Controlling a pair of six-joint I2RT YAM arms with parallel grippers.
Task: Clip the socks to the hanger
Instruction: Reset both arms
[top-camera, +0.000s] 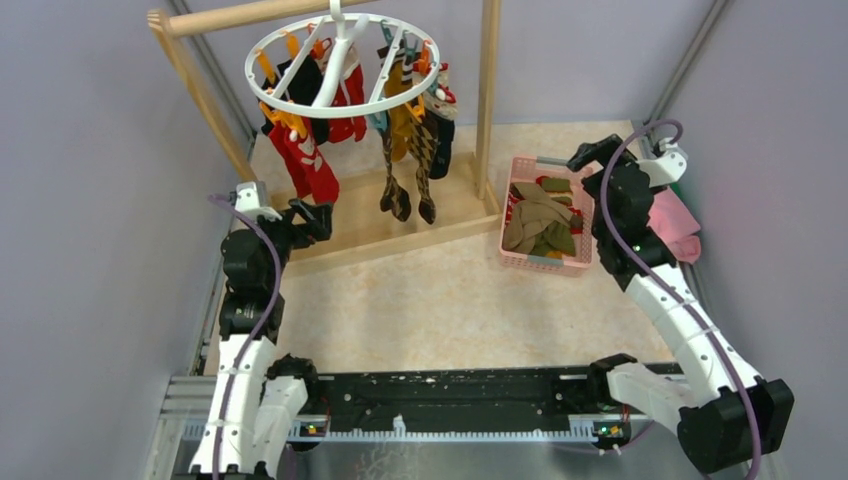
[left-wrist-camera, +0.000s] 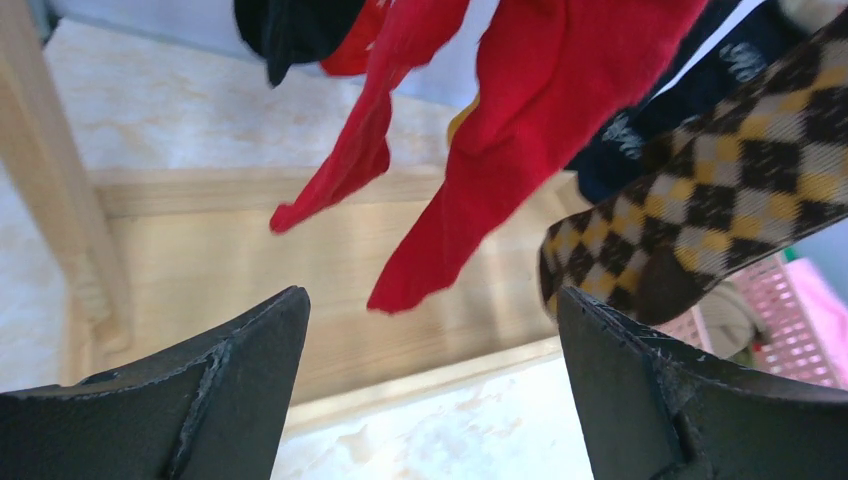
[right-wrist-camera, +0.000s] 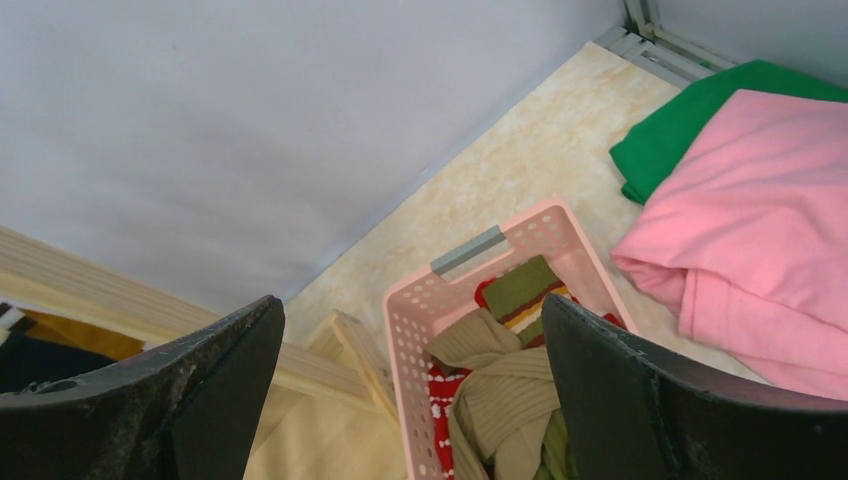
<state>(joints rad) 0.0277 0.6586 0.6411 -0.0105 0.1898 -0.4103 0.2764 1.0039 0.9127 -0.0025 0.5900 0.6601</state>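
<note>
The left pincer (left-wrist-camera: 432, 300) is spread wide and holds nothing. It sits well above the bench beside the wooden rack (top-camera: 488, 100), tilted up, so that its own camera looks at the toes of two red socks (left-wrist-camera: 540, 100) dangling just above the gap between its fingers. To their right hang argyle socks (left-wrist-camera: 720, 190) in brown, mustard and black, with a navy patterned sock (left-wrist-camera: 680, 110) behind them.

The right pincer (right-wrist-camera: 412, 300) is also spread and empty. It hovers over the far end of a pink basket (top-camera: 545, 265) with perforated walls. The basket holds a loose heap of olive and tan socks (top-camera: 540, 225); the wrist view also shows a red patterned one and a striped one underneath.

Above the left side, the hanger (top-camera: 338, 70), a white ring with straight crossbars, hangs by its hook from the rack's top bar. Socks are clipped around its rim by orange and teal clips: red and black ones on the left, mustard and argyle ones on the right.

Beyond the basket, near the right wall, lie a folded pink cloth (right-wrist-camera: 760, 220) and a green cloth (right-wrist-camera: 700, 120), touching each other.

The bench (top-camera: 450, 310) is pale marbled beige, closed in by plain lilac-grey walls on three sides. The rack's flat base fills the far left. The basket sits just beside the base's right end. A broad bare stretch of bench lies between the two arms and the black rail (top-camera: 450, 395) at the near edge.
</note>
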